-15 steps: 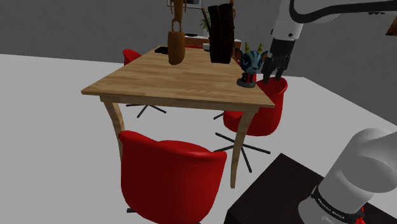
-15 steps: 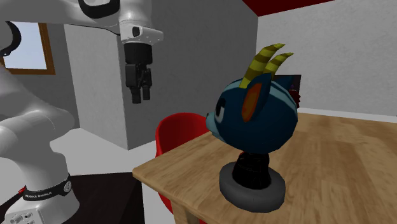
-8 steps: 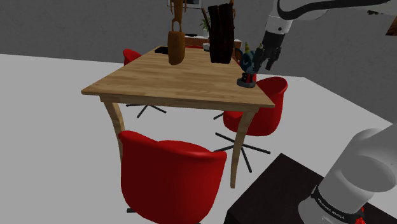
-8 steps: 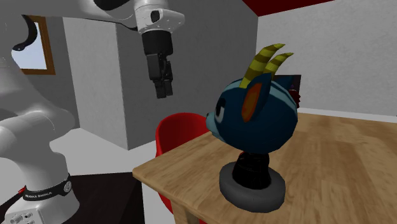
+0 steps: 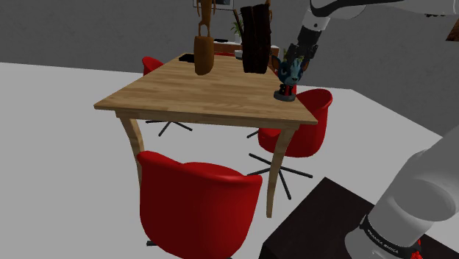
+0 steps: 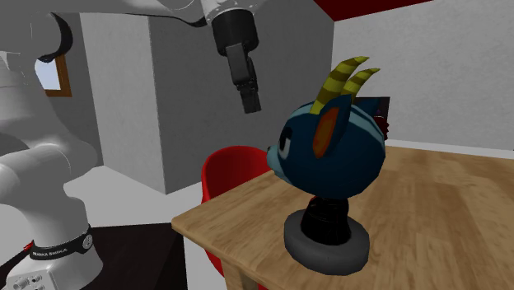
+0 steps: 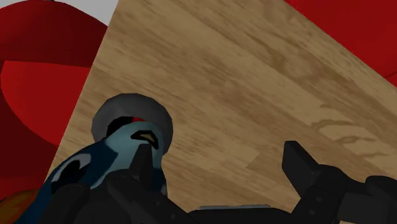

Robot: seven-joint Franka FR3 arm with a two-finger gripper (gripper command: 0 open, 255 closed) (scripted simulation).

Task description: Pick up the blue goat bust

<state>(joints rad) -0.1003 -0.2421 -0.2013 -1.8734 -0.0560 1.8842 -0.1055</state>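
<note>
The blue goat bust [image 5: 288, 72], with striped yellow horns and a round dark base, stands upright near the corner of the wooden table [image 5: 206, 92]. In the second exterior view the bust [image 6: 329, 152] is close up, and my gripper [image 6: 251, 100] hangs tilted at horn height to its left, apart from it. In the shoulder view the gripper [image 5: 296, 59] sits just above the bust's head. In the wrist view the gripper [image 7: 222, 168] is open. One finger [image 7: 141, 168] overlaps the bust's head [image 7: 95, 167]; the gap between the fingers holds only table [image 7: 222, 76].
Red chairs stand around the table: one at the front [image 5: 198, 199], one by the bust's corner [image 5: 305, 125], the latter also behind the table edge [image 6: 235, 169]. A brown vase-like piece [image 5: 204, 51] and a tall dark object [image 5: 256, 40] stand at the table's far side.
The gripper has risen and swung from beside the table's edge in over the bust's head, tilting as it went. The bust has not moved.
</note>
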